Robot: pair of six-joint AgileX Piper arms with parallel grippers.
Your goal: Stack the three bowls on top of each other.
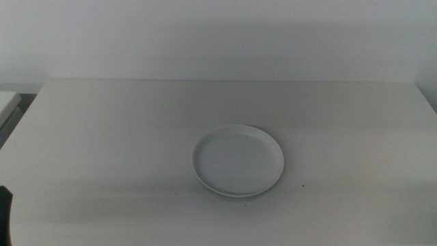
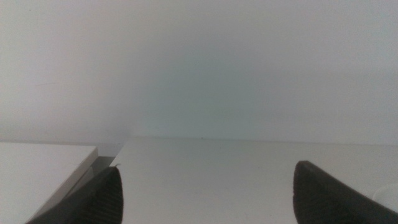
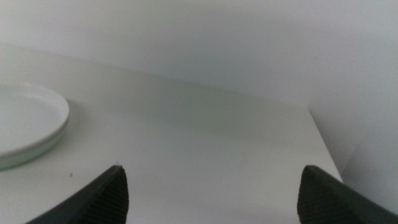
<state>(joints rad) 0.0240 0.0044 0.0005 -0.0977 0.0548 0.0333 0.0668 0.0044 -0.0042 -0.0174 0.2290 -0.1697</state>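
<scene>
On table (image 1: pixel 102 137) | round smooth shallow bowls (image 1: pixel 237 161) stacked

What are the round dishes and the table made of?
The dishes sit stacked; they look like smooth glazed ceramic or hard plastic, since the top one shines softly and has a crisp thin rim. I cannot tell which. The table looks like matte white laminate or painted board: flat, dull, without grain.
</scene>
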